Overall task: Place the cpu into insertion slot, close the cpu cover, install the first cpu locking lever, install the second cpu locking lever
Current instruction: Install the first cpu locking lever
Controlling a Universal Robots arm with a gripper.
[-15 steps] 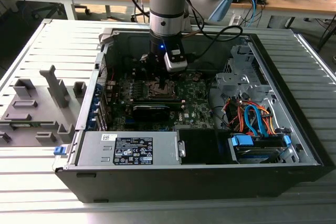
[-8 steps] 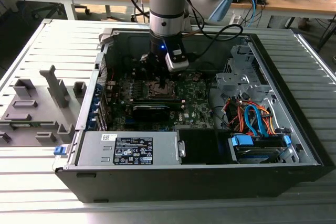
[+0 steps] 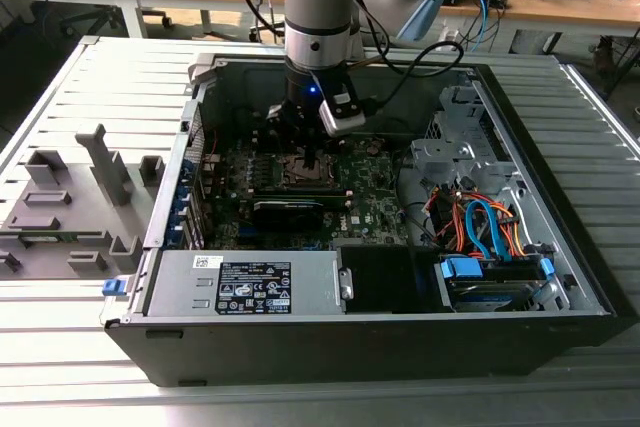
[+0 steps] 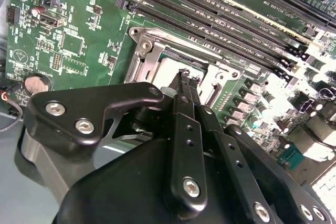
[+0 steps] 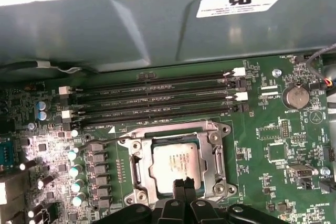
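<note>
Even room light, but the case (image 3: 380,347) is shadowed inside. Glare bleaches one edge of the green board (image 5: 257,129); the cpu (image 5: 176,162) gleams.

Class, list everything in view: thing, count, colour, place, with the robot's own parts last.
computer case: one, black, open on the table
table: one, grey, slatted, under the case
circuit board: one, green, inside the case
cpu: one, silver-grey, within the cover's cut-out
cpu cover: one, silver-grey frame, lying around the cpu
memory slots: eight, black, on both sides of the cpu cover
coin battery: one, silver, on the board
power supply: one, grey, along the case's near wall
cables: several, blue and orange, exterior view's right
arm: one, grey and light blue, above the board
hand: one, black, fingers together at the cpu's edge
</note>
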